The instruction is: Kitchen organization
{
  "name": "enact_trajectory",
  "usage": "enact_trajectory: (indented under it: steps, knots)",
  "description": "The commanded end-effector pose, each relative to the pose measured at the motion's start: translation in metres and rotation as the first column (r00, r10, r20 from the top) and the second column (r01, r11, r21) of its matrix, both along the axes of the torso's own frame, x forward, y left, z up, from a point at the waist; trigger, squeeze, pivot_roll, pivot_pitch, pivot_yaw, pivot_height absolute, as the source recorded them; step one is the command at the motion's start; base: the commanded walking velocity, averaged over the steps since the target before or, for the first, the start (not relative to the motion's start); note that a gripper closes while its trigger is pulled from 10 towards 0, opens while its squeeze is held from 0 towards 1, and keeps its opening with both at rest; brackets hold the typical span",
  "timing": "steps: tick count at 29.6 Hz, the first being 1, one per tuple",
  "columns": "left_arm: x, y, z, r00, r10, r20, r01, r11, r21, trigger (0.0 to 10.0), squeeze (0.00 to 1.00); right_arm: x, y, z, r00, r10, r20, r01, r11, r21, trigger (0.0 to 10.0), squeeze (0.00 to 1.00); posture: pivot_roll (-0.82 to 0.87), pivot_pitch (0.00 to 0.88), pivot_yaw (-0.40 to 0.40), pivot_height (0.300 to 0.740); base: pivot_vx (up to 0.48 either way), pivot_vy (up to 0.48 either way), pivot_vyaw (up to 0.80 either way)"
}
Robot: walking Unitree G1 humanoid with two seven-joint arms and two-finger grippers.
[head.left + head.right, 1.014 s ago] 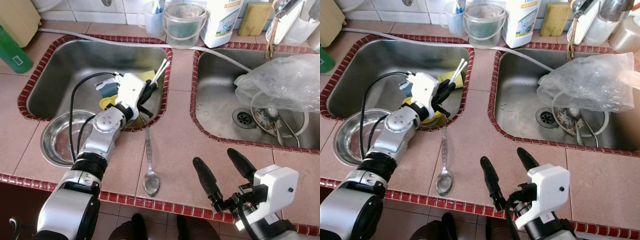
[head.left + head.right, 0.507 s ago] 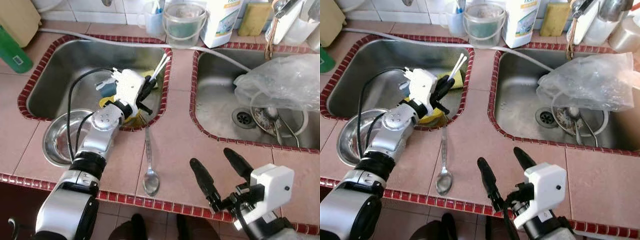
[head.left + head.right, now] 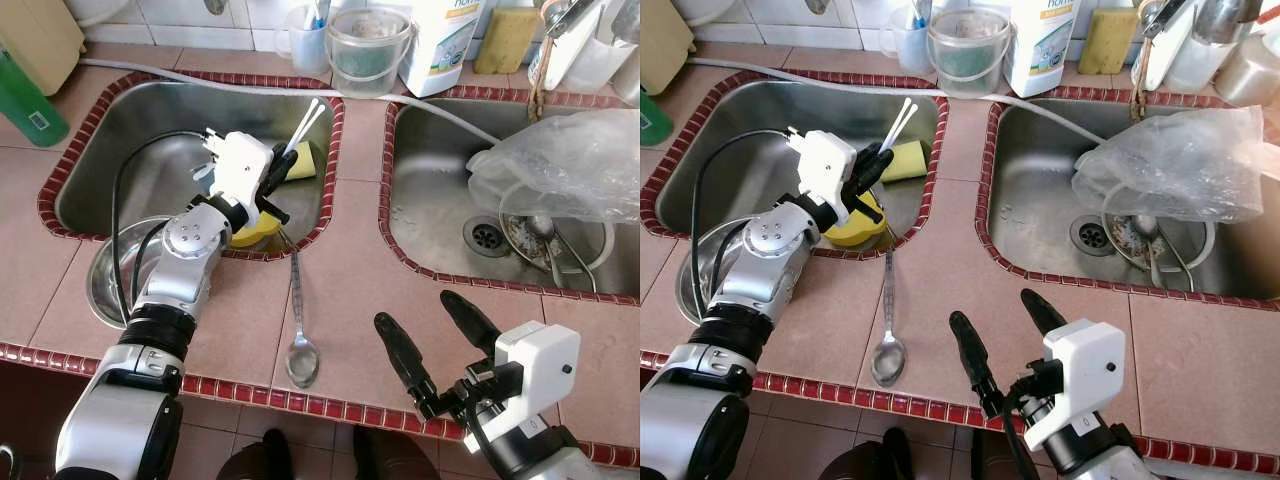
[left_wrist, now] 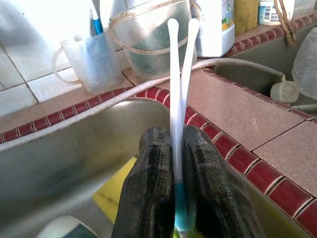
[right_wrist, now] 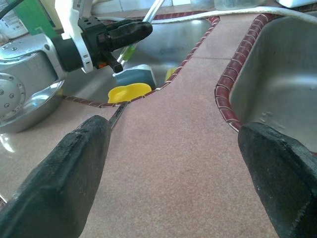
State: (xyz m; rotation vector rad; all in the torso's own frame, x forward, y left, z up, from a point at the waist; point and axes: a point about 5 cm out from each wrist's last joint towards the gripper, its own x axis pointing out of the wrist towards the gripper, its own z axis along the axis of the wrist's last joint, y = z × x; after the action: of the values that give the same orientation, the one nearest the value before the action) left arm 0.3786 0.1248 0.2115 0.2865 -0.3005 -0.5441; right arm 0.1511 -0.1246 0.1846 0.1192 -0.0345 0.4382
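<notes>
Left gripper (image 4: 177, 163): jaws pinched two white plastic sticks (image 4: 179, 74) over the left steel sink (image 3: 120, 150).
Right gripper (image 3: 435, 335): jaws spread above the tiled counter (image 3: 360, 270).

A pair of thin white plastic utensil handles (image 4: 177, 84) stands pinched between the closed black fingers (image 4: 148, 193) of the left gripper (image 3: 274, 172), their rounded tips splaying slightly apart beyond the fingertips, tilted up over the left steel sink (image 3: 120, 150).
</notes>
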Motion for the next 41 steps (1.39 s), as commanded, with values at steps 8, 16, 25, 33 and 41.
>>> enact_trajectory:
  steps: [8,16,25,33,41]
  knots:
    - [-0.0024,0.0053,-0.0040,1.000,-0.017,-0.008,0.017,0.999,0.052,10.0,0.00,-0.0012,-0.0034,-0.0020,1.000,0.002,-0.006,-0.002,1.000,-0.012,10.0,0.00,-0.29,0.255,0.036,0.740,0.000,0.000,0.00]
    - [-0.0013,0.0034,-0.0026,1.000,-0.020,-0.004,0.021,0.998,0.059,10.0,0.00,0.0004,-0.0025,-0.0009,1.000,0.014,0.002,-0.014,1.000,-0.013,10.0,0.00,-0.29,0.254,0.030,0.740,0.000,0.000,0.00]
    - [-0.0023,0.0062,-0.0042,0.999,-0.028,-0.017,0.029,0.997,0.065,10.0,1.00,0.0003,-0.0039,-0.0006,1.000,0.013,0.002,-0.013,1.000,-0.016,10.0,0.00,-0.28,0.260,0.028,0.740,0.000,0.000,0.00]
    - [-0.0020,0.0073,-0.0020,0.999,-0.028,-0.016,0.029,0.998,0.056,10.0,1.00,0.0004,-0.0039,-0.0013,1.000,0.016,0.000,-0.016,1.000,-0.017,10.0,0.00,-0.28,0.260,0.027,0.740,0.000,0.000,0.00]
    - [-0.0020,0.0069,-0.0011,0.999,-0.032,-0.017,0.032,0.998,0.053,10.0,1.00,0.0008,-0.0041,-0.0012,1.000,0.017,-0.001,-0.017,1.000,-0.017,10.0,0.00,-0.28,0.260,0.026,0.740,0.000,0.000,0.00]
